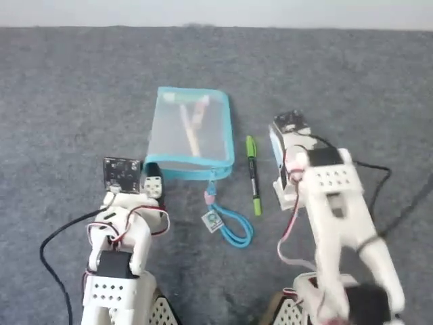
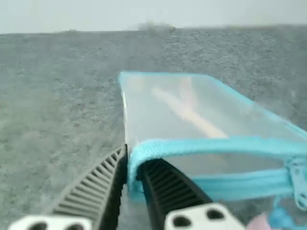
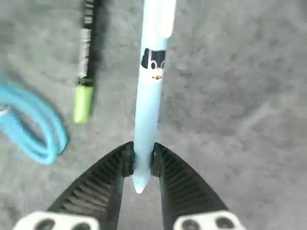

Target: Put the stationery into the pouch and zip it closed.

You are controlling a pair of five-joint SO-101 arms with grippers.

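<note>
- The pouch (image 1: 191,132) is clear with a teal trim. It lies on the grey tabletop (image 1: 67,88) with its near edge held off it, up past both arms and roughly in the middle.
- The left jaws are clamped on the teal edge at the pouch's near corner, the one on the left arm's side. The wrist view has the trim pinched right between the black tips.
- There are already a couple of pale, stick-like pieces (image 1: 193,125) inside the pouch. They're too blurry through the plastic to say exactly what they are.
- The right jaws are squeezed shut on the tip end of a light blue pen (image 3: 148,96), and the rest of the pen sticks out away from the jaws.
- A green and black pen (image 1: 253,176) lies on the tabletop between the pouch and the right arm, not touching either.
- A blue cord loop (image 1: 233,227) with a small tag (image 1: 213,221) trails from the pouch's light blue zipper pull (image 1: 210,198) toward the arms.
- I honestly can't tell if the zip is open or shut.
</note>
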